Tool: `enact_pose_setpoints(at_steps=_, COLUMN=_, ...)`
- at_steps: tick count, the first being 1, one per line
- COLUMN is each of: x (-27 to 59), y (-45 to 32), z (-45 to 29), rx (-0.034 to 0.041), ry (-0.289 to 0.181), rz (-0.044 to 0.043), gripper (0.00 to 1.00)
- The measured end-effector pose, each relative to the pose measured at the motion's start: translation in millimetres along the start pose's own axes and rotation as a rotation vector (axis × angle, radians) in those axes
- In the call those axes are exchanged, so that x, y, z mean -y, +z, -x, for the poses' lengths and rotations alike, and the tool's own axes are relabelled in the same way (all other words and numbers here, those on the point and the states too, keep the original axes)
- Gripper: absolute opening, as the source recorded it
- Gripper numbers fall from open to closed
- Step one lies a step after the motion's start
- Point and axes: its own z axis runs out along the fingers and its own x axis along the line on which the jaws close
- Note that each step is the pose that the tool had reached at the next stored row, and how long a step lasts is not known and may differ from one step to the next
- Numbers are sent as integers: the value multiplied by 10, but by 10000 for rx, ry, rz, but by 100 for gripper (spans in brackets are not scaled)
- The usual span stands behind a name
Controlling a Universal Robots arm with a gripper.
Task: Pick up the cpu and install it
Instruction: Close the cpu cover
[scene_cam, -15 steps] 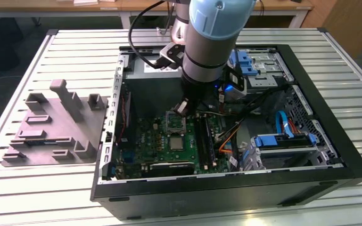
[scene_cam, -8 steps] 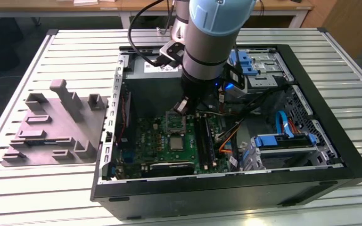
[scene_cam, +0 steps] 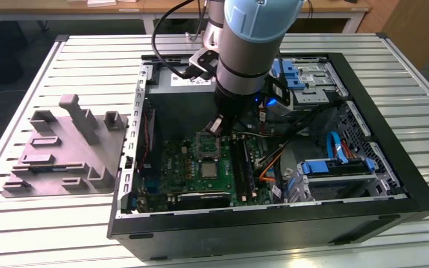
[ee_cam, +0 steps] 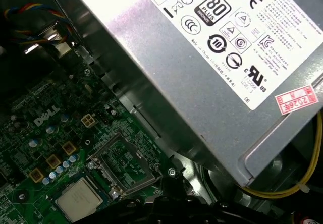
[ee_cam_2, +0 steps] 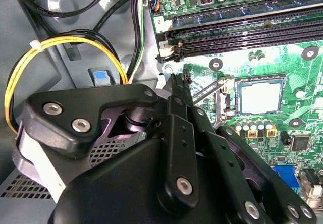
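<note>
**Mia:** Claw point(scene_cam: 216, 125) first! What is it doing?

**Ben:** It hangs low inside the computer box point(scene_cam: 274, 229), over the green board point(scene_cam: 185, 167). In the second wrist view its two fingers point(ee_cam_2: 176, 128) come together to a point. It looks closed, with nothing held in it.

**Mia:** Now go from the exterior view's left.

**Ben:** A grey plastic stand point(scene_cam: 65, 156) sits on the striped table point(scene_cam: 87, 56), just beside the box. Next comes the green board, lying flat in the box.

**Mia:** Where is the chip?

**Ben:** The chip point(scene_cam: 210, 169) lies flat in its square holder, near the middle of the board. It is shiny grey on top. A metal frame point(scene_cam: 208, 146) stands open right beside it, and the claw is above that frame. The claw and the chip are near each other, not touching.

**Mia:** Can the wrist cameras see it?

**Ben:** Yes, in both wrist views. The chip sits apart from the claw tip in the second one. In the first one, the open frame is next to it, and a big grey box point(ee_cam: 202, 82) with a white sticker is close by.

**Mia:** And on the exterior view's right?

**Ben:** Blue holders point(scene_cam: 334, 166) and some wires.
</note>
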Motion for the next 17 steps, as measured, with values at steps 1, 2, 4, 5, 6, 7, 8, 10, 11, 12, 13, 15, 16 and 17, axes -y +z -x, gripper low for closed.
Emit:
enact_pose_setpoints(at_steps=1, x=0, y=0, z=0, rx=0, ry=-5, rz=0, gripper=11)
enact_pose_setpoints(at_steps=2, x=0, y=0, z=0, rx=-3, ry=-20, rz=2, gripper=11)
enact_pose_setpoints(at_steps=4, x=-1, y=0, z=0, rx=-15, ry=-93, rz=10, gripper=11)
enact_pose_setpoints(at_steps=5, x=0, y=0, z=0, rx=-24, ry=-158, rz=16, gripper=11)
enact_pose_setpoints(at_steps=6, x=0, y=0, z=0, rx=-35, ry=-228, rz=23, gripper=11)
enact_pose_setpoints(at_steps=7, x=0, y=0, z=0, rx=-47, ry=-300, rz=30, gripper=11)
enact_pose_setpoints(at_steps=8, x=-1, y=-1, z=0, rx=-59, ry=-375, rz=38, gripper=11)
enact_pose_setpoints(at_steps=10, x=-1, y=-7, z=1, rx=-79, ry=-491, rz=49, gripper=11)
enact_pose_setpoints(at_steps=11, x=-2, y=-11, z=1, rx=-84, ry=-520, rz=51, gripper=11)
enact_pose_setpoints(at_steps=12, x=-3, y=-15, z=2, rx=-85, ry=-535, rz=54, gripper=11)
enact_pose_setpoints(at_steps=13, x=-3, y=-21, z=2, rx=-86, ry=-542, rz=55, gripper=11)
enact_pose_setpoints(at_steps=15, x=-5, y=-27, z=3, rx=-85, ry=-545, rz=57, gripper=11)
enact_pose_setpoints(at_steps=16, x=-5, y=-27, z=3, rx=-85, ry=-546, rz=57, gripper=11)
enact_pose_setpoints(at_steps=17, x=-5, y=-27, z=3, rx=-85, ry=-546, rz=57, gripper=11)
